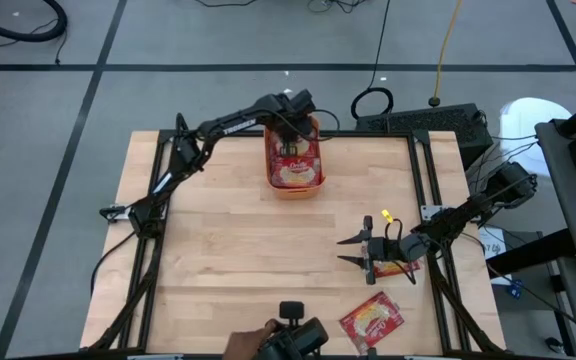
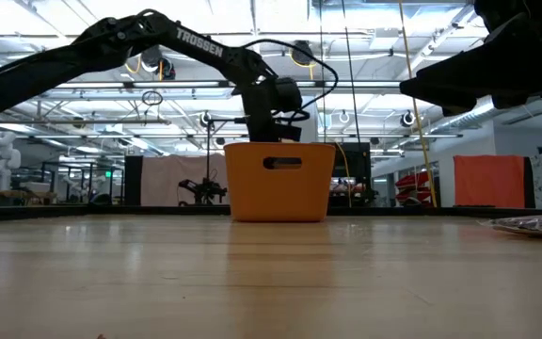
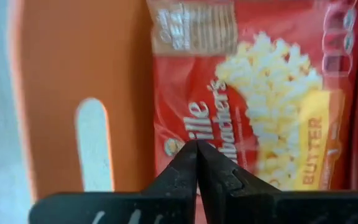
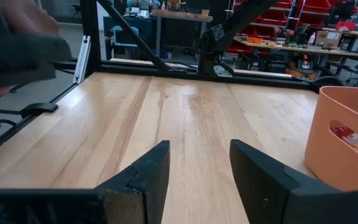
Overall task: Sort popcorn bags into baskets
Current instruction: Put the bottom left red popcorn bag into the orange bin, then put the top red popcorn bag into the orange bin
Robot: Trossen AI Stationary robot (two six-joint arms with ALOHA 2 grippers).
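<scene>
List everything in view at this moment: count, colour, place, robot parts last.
Basket: one, orange, far middle of table.
Bag in basket: at least one, red with cream label, face up.
Bag under right arm: one, red, right side, mostly hidden.
Bag at near edge: one, red with cream label.
Table: one, light wood.
Keyboard: one, black, beyond far edge.
Left gripper: shut, empty, inside basket over bag.
Right gripper: open, empty, right of centre.

one basket [image 1: 295, 185], four visible popcorn bags [image 1: 372, 321]
</scene>
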